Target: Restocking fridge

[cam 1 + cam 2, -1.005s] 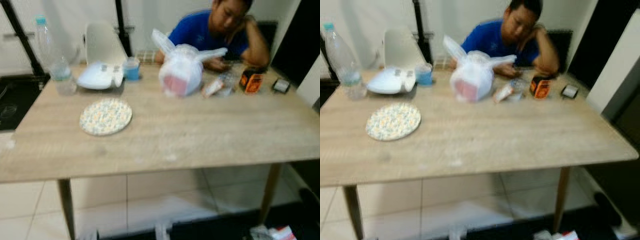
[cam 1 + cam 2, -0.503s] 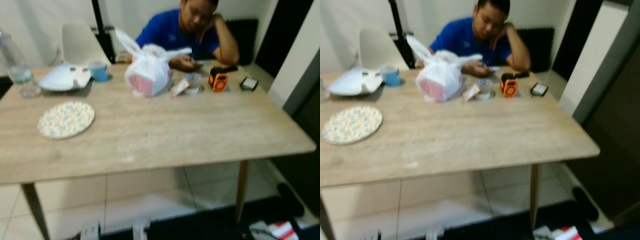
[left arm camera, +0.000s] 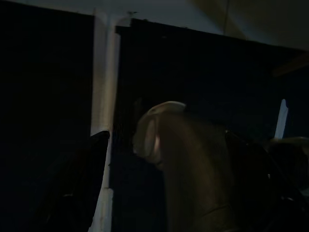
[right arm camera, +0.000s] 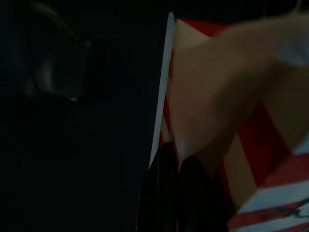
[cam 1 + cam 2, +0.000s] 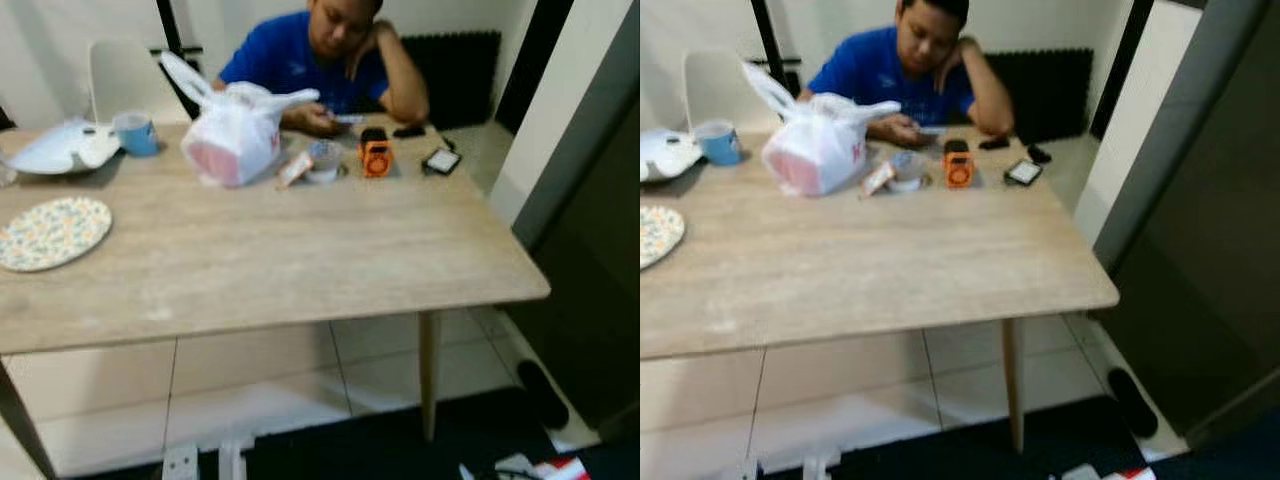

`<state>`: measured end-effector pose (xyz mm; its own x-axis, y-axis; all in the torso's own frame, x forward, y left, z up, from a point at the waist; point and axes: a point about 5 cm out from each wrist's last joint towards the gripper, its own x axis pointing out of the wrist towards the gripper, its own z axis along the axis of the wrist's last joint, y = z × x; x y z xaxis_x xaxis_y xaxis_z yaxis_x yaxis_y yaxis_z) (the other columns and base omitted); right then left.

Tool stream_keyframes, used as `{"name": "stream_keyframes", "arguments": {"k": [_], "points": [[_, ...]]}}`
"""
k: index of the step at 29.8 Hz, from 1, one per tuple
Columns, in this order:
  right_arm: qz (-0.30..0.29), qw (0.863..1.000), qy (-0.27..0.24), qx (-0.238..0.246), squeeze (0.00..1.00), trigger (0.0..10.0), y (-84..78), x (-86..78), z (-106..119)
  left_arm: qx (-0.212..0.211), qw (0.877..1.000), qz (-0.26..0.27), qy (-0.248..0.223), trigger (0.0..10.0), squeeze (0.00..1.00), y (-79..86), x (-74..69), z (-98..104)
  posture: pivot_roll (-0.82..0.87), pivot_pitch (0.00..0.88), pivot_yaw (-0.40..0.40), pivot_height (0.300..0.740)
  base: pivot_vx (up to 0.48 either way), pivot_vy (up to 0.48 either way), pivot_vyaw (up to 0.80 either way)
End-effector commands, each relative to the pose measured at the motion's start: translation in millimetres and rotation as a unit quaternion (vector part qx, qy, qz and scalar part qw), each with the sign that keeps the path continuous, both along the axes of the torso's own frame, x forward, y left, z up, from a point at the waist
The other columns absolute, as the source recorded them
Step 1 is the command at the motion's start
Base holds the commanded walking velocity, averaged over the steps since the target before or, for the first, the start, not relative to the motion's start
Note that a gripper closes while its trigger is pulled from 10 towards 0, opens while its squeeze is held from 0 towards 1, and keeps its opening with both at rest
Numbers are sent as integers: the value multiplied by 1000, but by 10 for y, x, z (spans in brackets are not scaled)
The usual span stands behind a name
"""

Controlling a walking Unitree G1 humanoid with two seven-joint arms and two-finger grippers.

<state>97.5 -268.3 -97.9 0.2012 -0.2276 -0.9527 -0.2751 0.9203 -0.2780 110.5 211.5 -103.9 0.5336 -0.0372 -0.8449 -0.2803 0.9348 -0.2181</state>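
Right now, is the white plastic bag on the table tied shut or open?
Tied shut. The white plastic bag bulges round, and its handles stick out sideways from a knot on top.

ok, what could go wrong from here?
1. The person sits at the far side of the table; walking on blurred frames risks contact.
2. Things lie on the floor near the table leg, a trip hazard.
3. The right gripper looks shut on a red-and-white package, which may slip.

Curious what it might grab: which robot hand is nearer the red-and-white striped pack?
Right. The right hand hangs close against the red-and-white striped pack; the left hand hangs in shade by a pale post, no pack near it.
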Motion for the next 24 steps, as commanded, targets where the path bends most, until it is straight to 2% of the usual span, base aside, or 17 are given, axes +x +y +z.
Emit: {"name": "stream_keyframes", "arguments": {"k": [1, 10, 24], "points": [[-1, 1000, -5, -2, 0, 10000, -8, 19, 7, 1, 1000, 7, 8, 10000, 0, 33, -54, -10, -38, 0, 10, 740, 0, -435, 0], [6, 1000, -5, -6, 0, 10000, 1, 61, 15, 8, 1000, 10, 7, 10000, 0, 106, -43, 7, -34, 0, 11, 740, 0, -433, -742], [0, 1000, -2, -9, 0, 10000, -39, 30, 20, 2, 1000, 14, 6, 10000, 0, 59, -36, -2, -39, 0, 11, 740, 0, -434, 0]]}}
